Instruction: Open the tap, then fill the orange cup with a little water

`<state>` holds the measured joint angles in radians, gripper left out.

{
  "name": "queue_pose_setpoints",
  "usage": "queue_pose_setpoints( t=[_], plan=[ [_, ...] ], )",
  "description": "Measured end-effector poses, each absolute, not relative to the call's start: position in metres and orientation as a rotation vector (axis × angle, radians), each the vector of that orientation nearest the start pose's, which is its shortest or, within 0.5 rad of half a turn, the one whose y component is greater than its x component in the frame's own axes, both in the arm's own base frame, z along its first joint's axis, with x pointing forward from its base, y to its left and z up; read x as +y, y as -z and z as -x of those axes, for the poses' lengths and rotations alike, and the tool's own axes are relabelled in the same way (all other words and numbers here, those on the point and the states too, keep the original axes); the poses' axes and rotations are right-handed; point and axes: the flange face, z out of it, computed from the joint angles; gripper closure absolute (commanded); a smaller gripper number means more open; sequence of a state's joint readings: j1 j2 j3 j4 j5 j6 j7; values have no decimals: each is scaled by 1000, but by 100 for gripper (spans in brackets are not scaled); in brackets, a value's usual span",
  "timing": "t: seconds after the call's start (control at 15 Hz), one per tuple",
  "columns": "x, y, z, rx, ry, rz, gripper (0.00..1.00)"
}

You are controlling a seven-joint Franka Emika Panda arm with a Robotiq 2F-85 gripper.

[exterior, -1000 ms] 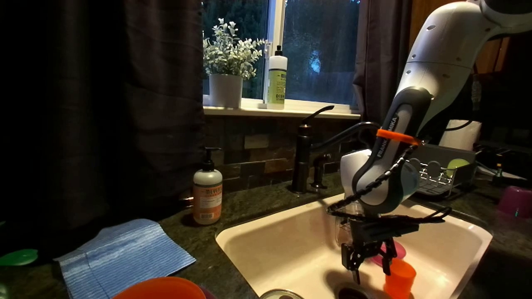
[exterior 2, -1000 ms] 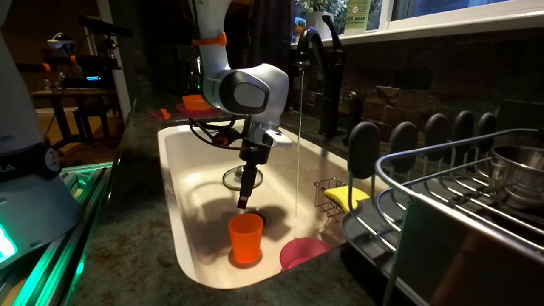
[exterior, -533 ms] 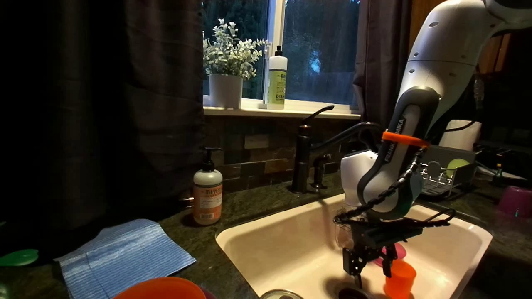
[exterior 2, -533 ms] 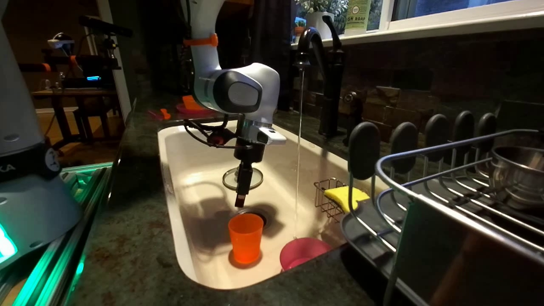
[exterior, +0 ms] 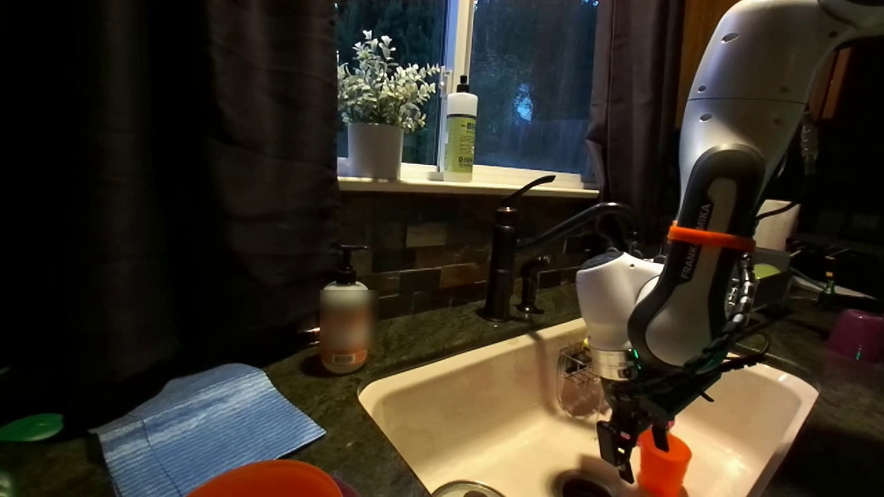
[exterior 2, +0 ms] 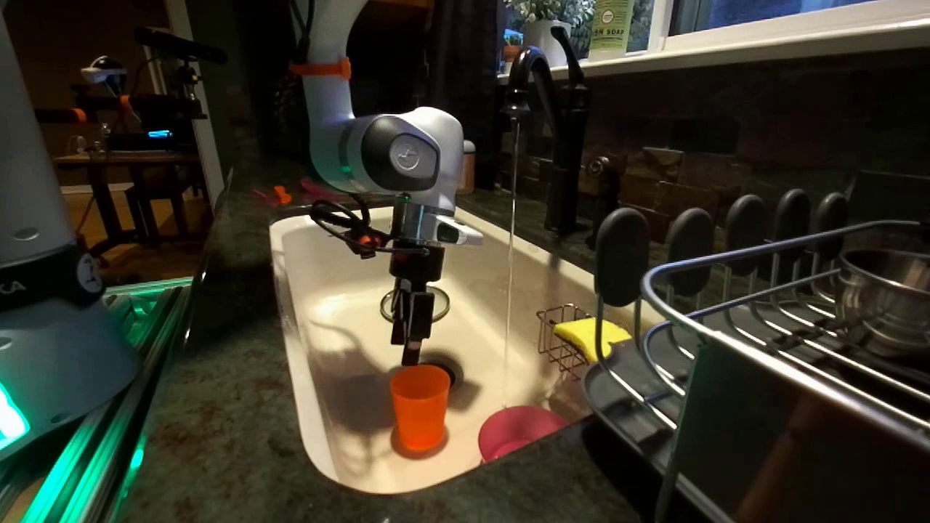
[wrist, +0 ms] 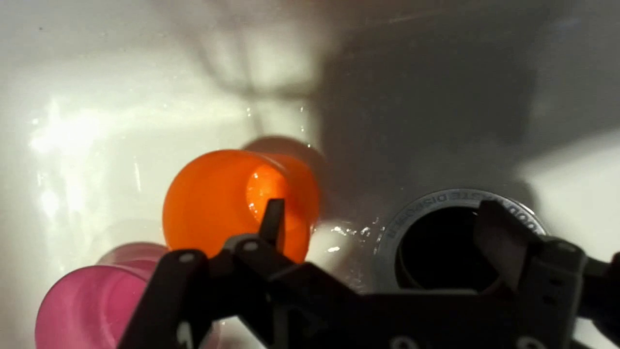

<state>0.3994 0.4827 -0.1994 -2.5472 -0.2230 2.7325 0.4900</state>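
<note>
The dark tap (exterior: 503, 266) stands behind the sink (exterior: 442, 407). A thin stream of water falls from its spout in an exterior view (exterior 2: 516, 102). The orange cup (exterior 2: 420, 407) stands upright on the sink floor, left of the stream; it also shows in the wrist view (wrist: 208, 203). My gripper (wrist: 382, 207) is open with nothing between its fingers, over the drain (wrist: 438, 242). In the wrist view its left finger overlaps the cup's mouth; I cannot tell whether they touch. In both exterior views the gripper (exterior: 642, 461) is just above and beside the cup (exterior 2: 411, 356).
A pinkish-red cup (exterior 2: 519, 436) lies by the stream's foot. A wire caddy with a yellow sponge (exterior 2: 592, 336) hangs on the sink wall. A glass lid (exterior 2: 440, 303) lies in the sink behind the gripper. A dish rack (exterior 2: 676, 323) stands at the sink's edge.
My arm has shifted and the gripper has turned, bringing its fingers closer to the orange cup. The cup has not moved. Water runs from the tap throughout.
</note>
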Motion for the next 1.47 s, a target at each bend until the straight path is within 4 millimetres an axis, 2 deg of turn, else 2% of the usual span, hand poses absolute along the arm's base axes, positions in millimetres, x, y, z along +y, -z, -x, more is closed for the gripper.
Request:
queue_pose_setpoints(
  t=[0.2,0.47,1.47],
  plan=[
    [76,-83,-393,-57,-350,3403,0],
    [79,-86,-393,-191,-336,3407,0],
    [63,-80,-393,-193,-366,3381,0]
  ],
)
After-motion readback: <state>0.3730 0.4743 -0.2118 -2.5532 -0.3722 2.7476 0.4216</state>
